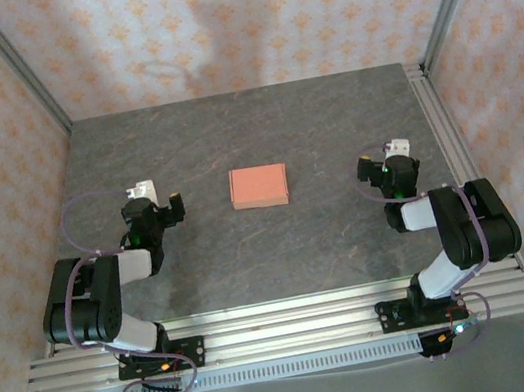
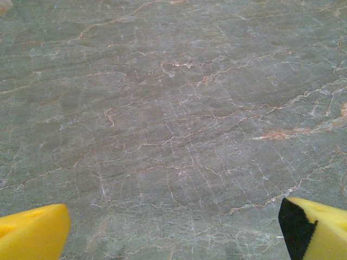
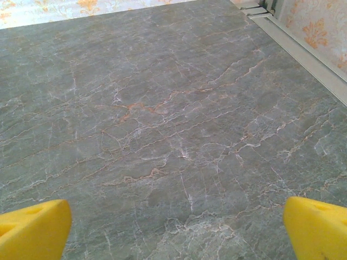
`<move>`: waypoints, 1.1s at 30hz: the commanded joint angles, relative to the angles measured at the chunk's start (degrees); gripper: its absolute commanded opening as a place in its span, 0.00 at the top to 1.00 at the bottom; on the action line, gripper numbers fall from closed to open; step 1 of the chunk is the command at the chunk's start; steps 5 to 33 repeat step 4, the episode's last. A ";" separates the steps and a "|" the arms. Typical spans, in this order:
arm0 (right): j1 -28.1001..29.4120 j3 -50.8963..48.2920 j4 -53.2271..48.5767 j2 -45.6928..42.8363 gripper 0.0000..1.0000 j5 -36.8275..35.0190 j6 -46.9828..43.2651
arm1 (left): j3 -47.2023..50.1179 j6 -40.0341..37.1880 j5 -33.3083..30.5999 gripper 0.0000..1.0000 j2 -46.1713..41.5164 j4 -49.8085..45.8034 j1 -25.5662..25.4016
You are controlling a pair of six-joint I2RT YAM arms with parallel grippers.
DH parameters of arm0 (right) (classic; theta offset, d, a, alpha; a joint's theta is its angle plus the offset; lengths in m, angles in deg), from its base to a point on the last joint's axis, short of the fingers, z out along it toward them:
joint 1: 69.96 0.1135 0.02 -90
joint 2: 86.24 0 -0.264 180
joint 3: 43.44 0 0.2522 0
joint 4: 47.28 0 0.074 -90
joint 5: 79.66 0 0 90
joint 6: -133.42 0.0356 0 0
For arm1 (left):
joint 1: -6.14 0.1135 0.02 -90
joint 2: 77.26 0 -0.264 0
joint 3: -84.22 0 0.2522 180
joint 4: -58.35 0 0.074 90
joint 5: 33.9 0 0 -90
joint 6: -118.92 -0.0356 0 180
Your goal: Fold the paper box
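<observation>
The paper box (image 1: pixel 259 186) is a small salmon-orange rectangle lying flat on the grey marble table (image 1: pixel 271 245), midway between the arms. My left gripper (image 1: pixel 160 202) hovers left of it, well apart. In the left wrist view its yellow fingertips (image 2: pixel 32 233) stand wide at the bottom corners, the left gripper (image 2: pixel 176 230) open over bare stone. My right gripper (image 1: pixel 385 163) sits to the box's right, also apart. The right gripper (image 3: pixel 176 230) is open too, its yellow fingertips (image 3: pixel 32 230) spread with nothing between them.
Patterned walls enclose the table on three sides. An aluminium rail (image 1: pixel 451 142) runs along the right edge, also seen as a rail (image 3: pixel 303 51) in the right wrist view. Slotted rails (image 1: pixel 286 329) carry both arm bases at the near edge.
</observation>
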 commanded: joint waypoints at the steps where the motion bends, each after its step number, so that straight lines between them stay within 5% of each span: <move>1: -0.28 1.07 2.05 0.26 0.00 0.42 1.04 | -1.17 -0.91 -2.00 0.00 -0.41 1.71 -0.46; 33: -0.24 0.98 2.22 0.20 0.00 0.31 1.04 | -1.17 -0.94 -1.96 0.00 -0.46 1.71 -0.46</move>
